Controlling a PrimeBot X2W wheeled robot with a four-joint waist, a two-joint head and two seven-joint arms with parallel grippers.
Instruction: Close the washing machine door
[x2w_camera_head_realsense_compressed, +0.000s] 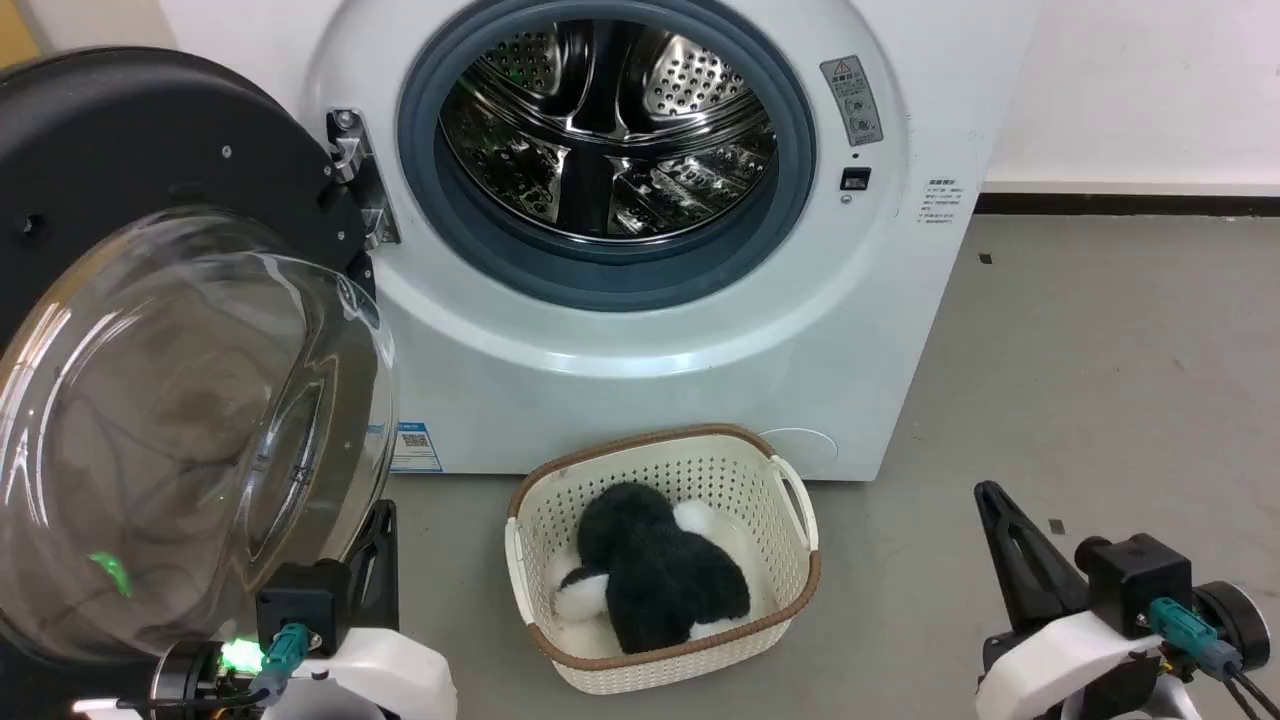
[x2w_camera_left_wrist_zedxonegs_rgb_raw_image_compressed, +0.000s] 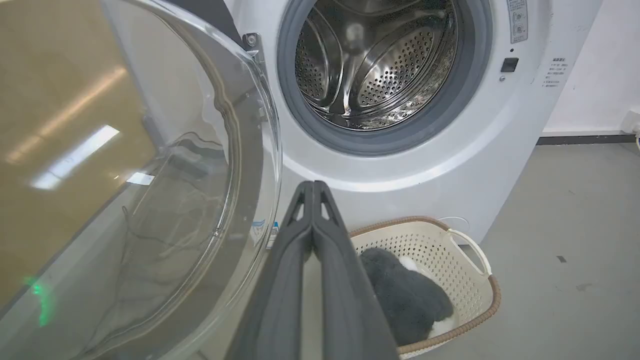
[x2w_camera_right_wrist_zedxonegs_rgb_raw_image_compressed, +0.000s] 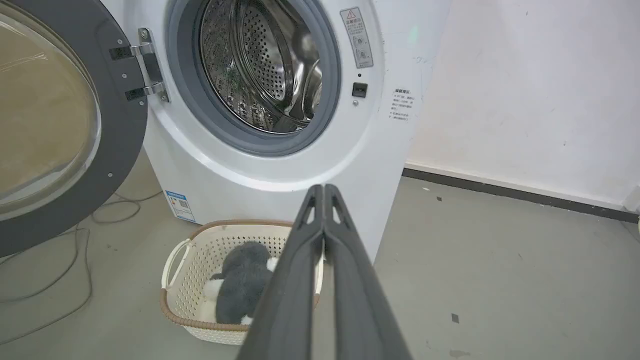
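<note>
Basically step zero: nothing is closed yet and both arms sit low.

Head view: washing machine door (x2w_camera_head_realsense_compressed: 170, 380) hangs wide open off the hinge (x2w_camera_head_realsense_compressed: 360, 180) at the port's left, swung out toward the robot's left and well apart from the washing machine (x2w_camera_head_realsense_compressed: 700, 340) front. It has a matte black rim and a fat, glossy clear glass bowl. The left gripper (x2w_camera_head_realsense_compressed: 383, 515) is just beside the bowl's lower edge, fingers pressed together and empty; can't tell if it touches glass. The right gripper (x2w_camera_head_realsense_compressed: 990, 497) is low right over bare floor, likewise pinched closed on nothing. Drum (x2w_camera_head_realsense_compressed: 610, 130) is polished perforated steel, ringed by a grey rubber gasket (x2w_camera_head_realsense_compressed: 620, 280). A cream perforated plastic basket (x2w_camera_head_realsense_compressed: 650, 437) with a brown woven-look rim stands below the port, fluffy black-and-white plush (x2w_camera_head_realsense_compressed: 655, 580) inside.

Left wrist view: the closed fingers point at the white panel under the port. The bowl is at left, apart from them.

Right wrist view: the door's inner ring has small screws and two chrome hinge brackets. A loose cable (x2w_camera_right_wrist_zedxonegs_rgb_raw_image_compressed: 60, 280) lies on the floor beneath.

Next, my read: the left arm is nearest. It should get behind the free rim edge, sweep the door around the hinge, and finish with a firm push so it catches at the small black slot (x2w_camera_head_realsense_compressed: 855, 178). Push on the rim, since the glass is slick and curved. The basket looks clear of the swing, but that's worth checking.
</note>
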